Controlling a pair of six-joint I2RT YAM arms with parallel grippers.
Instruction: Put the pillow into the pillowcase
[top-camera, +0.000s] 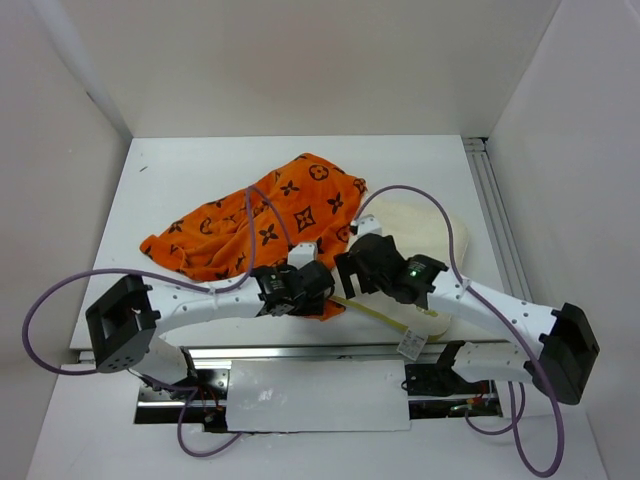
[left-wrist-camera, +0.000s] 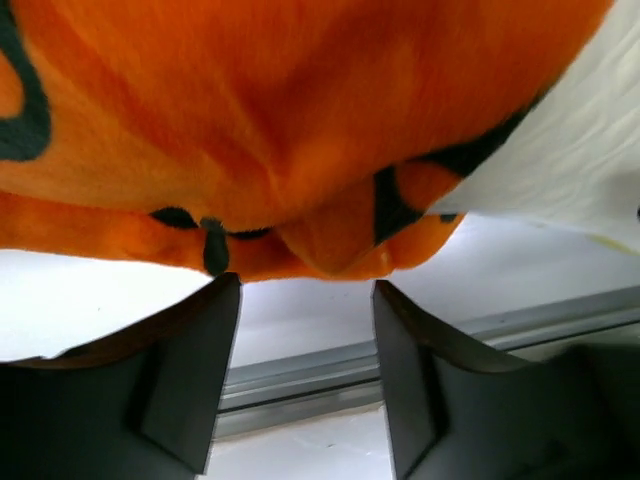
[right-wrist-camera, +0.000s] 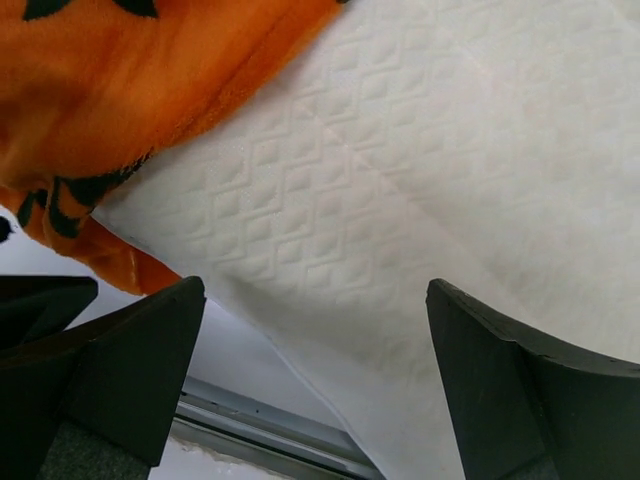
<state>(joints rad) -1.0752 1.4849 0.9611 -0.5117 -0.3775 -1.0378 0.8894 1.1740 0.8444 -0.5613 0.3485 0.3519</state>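
Note:
The orange pillowcase (top-camera: 265, 222) with dark brown motifs lies crumpled at the table's middle. The cream-white pillow (top-camera: 420, 225) lies to its right, partly under my right arm, its yellowish piped edge (top-camera: 378, 313) at the front. My left gripper (top-camera: 322, 290) is open, its fingertips just below the pillowcase's near hem (left-wrist-camera: 330, 240), touching nothing. My right gripper (top-camera: 350, 268) is open wide over the pillow's near-left corner (right-wrist-camera: 430, 180). The pillowcase (right-wrist-camera: 130, 90) overlaps that corner. I cannot tell whether the pillow is inside it.
A metal rail (top-camera: 497, 215) runs along the table's right side and another along its front edge (top-camera: 280, 352). White walls close in the left, back and right. Purple cables (top-camera: 60, 290) loop beside both arms.

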